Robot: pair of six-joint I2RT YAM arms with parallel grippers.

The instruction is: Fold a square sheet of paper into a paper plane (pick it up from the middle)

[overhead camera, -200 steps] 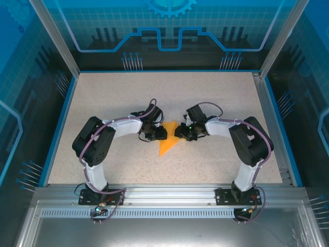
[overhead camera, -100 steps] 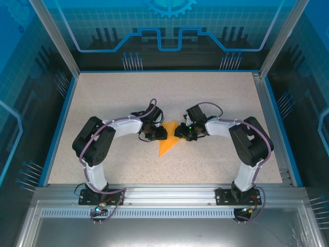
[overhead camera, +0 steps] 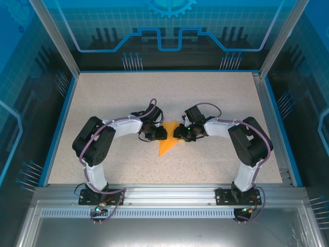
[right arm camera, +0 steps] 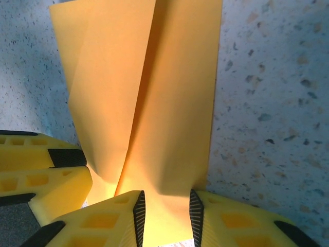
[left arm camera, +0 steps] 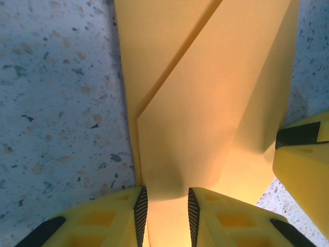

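Two tools meet near the centre of the speckled surface [overhead camera: 205,98], tips facing each other across the orange-yellow paper [overhead camera: 166,145]. Overhead view: left tool [overhead camera: 160,133] reaches in from 9 o'clock, right tool [overhead camera: 179,132] from 3 o'clock. The paper is folded to a narrow triangle, its wide end between the tools and its point aimed toward 7 o'clock, lying on the surface. Left wrist view: the left tool's yellow fingers [left arm camera: 103,224] stand part open over the paper, with a gap between the black pads; the paper bulges slightly there, and a diagonal crease runs off toward 1 o'clock. One finger of the right tool sits against the paper at 4 o'clock. Right wrist view: the right tool stands part open at the opposite edge, with a long crease running toward 12 o'clock. One finger of the left tool sits at 8 o'clock, against the paper. Cannot tell whether the wide end is lifted off the surface.
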